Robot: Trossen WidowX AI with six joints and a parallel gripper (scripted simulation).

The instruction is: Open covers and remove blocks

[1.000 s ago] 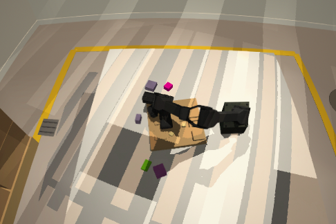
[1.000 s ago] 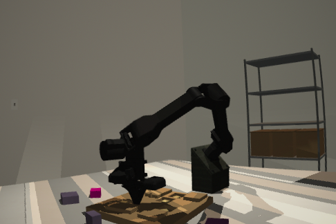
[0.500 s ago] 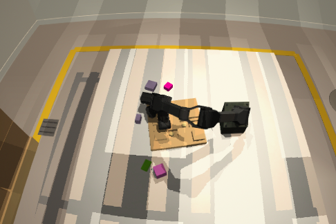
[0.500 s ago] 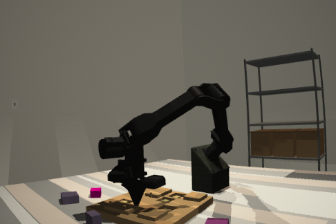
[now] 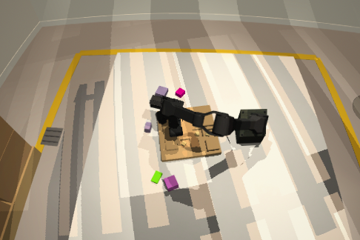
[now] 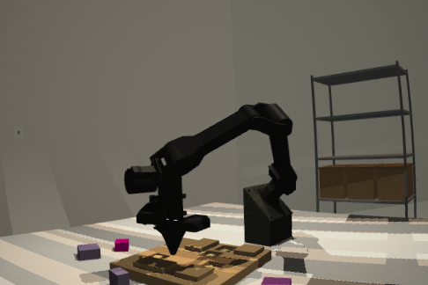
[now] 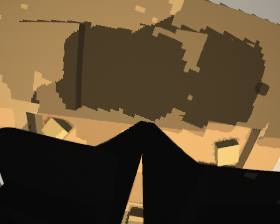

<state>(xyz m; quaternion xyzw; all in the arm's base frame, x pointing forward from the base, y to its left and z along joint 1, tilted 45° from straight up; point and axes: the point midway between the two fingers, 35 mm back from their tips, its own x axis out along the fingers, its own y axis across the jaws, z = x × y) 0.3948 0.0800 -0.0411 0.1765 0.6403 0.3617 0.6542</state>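
Observation:
The wooden puzzle board (image 5: 192, 155) (image 6: 254, 265) lies under the arm, with raised cover plates, tracks and dark recesses. One flat cover (image 6: 248, 250) shows toward the arm's base side. My gripper (image 6: 174, 252) (image 7: 145, 128) is shut and empty, fingertips down over the board; whether they touch it I cannot tell. A grey-purple block (image 5: 161, 90) (image 6: 89, 252) and a magenta block (image 5: 180, 92) (image 6: 121, 244) rest beyond the board. A small lavender block (image 5: 147, 127) (image 6: 119, 276) rests beside it. A green block (image 5: 156, 177) and a purple block (image 5: 171, 183) (image 6: 276, 281) rest on the opposite side.
The arm's base (image 5: 252, 127) (image 6: 268, 221) stands beside the board. Small yellowish raised pieces show on the board, one at right in the wrist view (image 7: 227, 154). The arm and strong shadows hide parts of the board. A shelf rack (image 6: 363, 117) stands far behind.

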